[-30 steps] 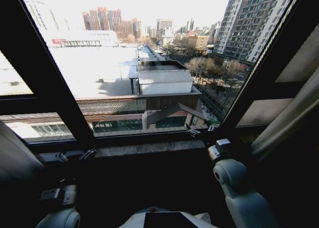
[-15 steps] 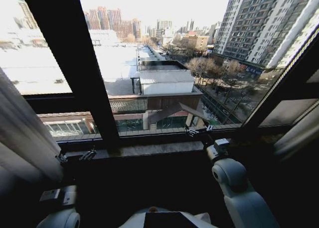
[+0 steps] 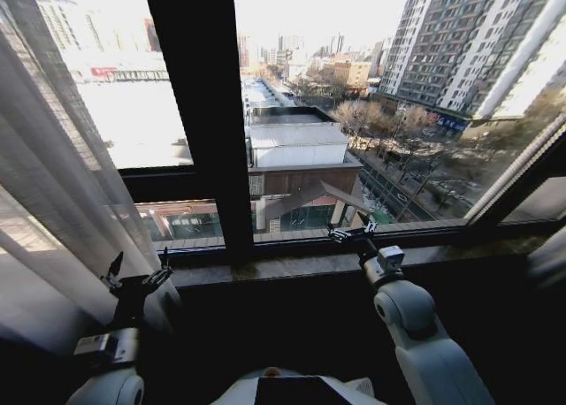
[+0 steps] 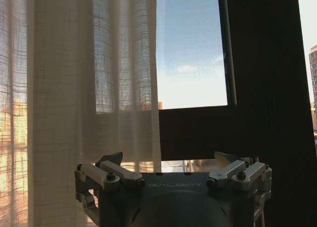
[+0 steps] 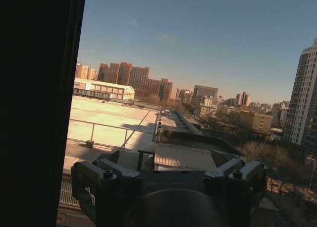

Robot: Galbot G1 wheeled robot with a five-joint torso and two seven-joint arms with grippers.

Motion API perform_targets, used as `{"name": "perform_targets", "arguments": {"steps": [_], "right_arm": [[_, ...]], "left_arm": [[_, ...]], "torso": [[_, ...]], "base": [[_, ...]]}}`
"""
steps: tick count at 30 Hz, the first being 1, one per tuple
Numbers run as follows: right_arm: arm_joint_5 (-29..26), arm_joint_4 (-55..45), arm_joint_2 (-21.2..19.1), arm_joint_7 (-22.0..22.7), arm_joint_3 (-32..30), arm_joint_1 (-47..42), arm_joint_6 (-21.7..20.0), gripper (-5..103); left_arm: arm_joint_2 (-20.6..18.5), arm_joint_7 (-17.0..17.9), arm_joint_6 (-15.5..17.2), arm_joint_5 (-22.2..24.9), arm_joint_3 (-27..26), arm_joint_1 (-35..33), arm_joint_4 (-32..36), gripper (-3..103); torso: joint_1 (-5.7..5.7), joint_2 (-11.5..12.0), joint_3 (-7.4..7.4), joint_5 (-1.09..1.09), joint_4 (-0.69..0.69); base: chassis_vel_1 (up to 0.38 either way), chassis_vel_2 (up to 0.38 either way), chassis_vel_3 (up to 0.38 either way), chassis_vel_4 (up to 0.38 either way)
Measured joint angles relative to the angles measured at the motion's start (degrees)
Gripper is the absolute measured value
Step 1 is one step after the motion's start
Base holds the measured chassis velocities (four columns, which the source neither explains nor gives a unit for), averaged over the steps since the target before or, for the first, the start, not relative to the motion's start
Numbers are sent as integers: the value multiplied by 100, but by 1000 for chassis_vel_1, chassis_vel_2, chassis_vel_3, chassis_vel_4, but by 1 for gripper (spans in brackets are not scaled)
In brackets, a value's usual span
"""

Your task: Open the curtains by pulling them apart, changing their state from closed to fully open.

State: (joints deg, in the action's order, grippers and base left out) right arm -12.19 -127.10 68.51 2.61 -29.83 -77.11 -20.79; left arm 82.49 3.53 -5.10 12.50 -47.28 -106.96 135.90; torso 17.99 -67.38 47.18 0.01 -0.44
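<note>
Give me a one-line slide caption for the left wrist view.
Open left gripper faces the sheer curtain, drawn aside of the dark window frame.

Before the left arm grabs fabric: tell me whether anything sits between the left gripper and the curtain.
Nothing visible does. The left gripper, fingers open, sits right at the hanging edge of the curtain, with only open air between them in the left wrist view.

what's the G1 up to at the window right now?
It faces a window to open the curtains. The left gripper is open, raised beside the sheer curtain without gripping it. The right gripper is open at the sill, holding nothing. The glass ahead is mostly uncovered.
</note>
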Motion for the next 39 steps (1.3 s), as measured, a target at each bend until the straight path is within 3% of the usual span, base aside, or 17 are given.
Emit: {"name": "perform_targets", "arguments": {"steps": [14, 17, 25, 30, 39], "right_arm": [[-9, 162, 51, 45, 129, 90, 189, 100], [-11, 174, 48, 47, 129, 91, 199, 100], [-19, 198, 43, 48, 235, 152, 225, 100], [-20, 272, 45, 48, 270, 196, 315, 100], [-32, 394, 24, 48, 250, 226, 391, 100]], "left_arm": [[-61, 11, 48, 13, -40, 91, -103, 100], [-178, -10, 191, 31, -39, 236, -153, 100], [-525, 105, 972, 100, 139, 1102, -401, 100], [-664, 156, 1238, 87, 297, 1476, -566, 100], [-1054, -289, 1682, 133, 500, 1896, -807, 100]], "torso": [[1, 0, 0, 2, 0], [0, 0, 1, 7, 0], [0, 0, 0, -4, 1], [0, 0, 1, -1, 0], [0, 0, 0, 0, 0]], "base": [[179, 181, -191, -193], [-39, -42, 19, 37], [-10, -18, 15, 12], [0, 0, 0, 0], [0, 0, 0, 0]]}}
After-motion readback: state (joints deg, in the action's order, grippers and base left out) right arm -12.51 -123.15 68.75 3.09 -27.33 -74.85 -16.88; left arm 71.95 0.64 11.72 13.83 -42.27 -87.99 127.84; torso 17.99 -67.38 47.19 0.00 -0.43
